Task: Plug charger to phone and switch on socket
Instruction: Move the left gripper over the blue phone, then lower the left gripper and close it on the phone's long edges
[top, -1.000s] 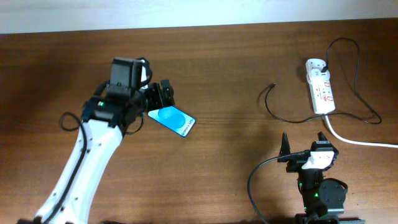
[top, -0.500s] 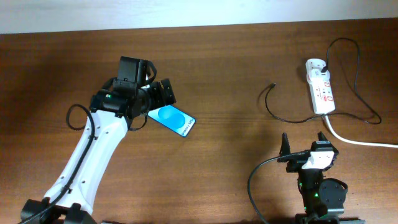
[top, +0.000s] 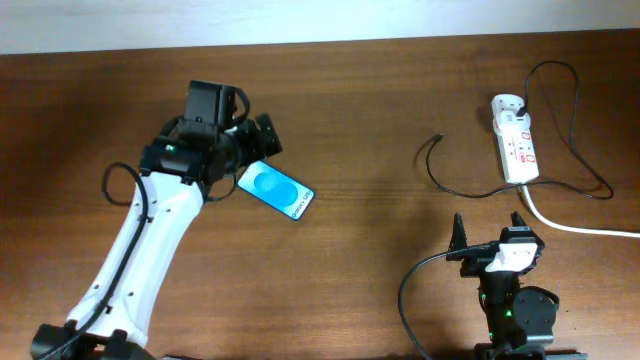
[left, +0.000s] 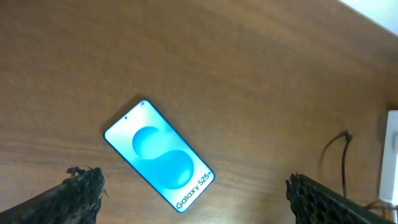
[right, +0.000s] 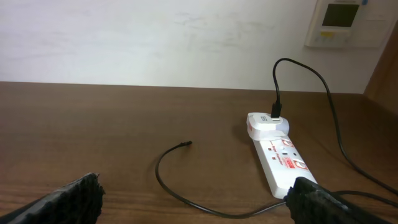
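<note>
Phone (left: 158, 154): flat on counter (top: 350, 260), askew under your spread left hand (top: 252, 152); closing off-square may skid it. Charger (top: 432, 172) tip: well apart, near socket (top: 516, 142); your right hand (top: 489, 232), also spread, holds nothing.

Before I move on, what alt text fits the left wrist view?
A blue-screened phone lies flat and diagonal on the wooden table, framed between the fingertips of the open left end effector. At the right edge, the charger with its free tip and a sliver of the white socket show.
</note>
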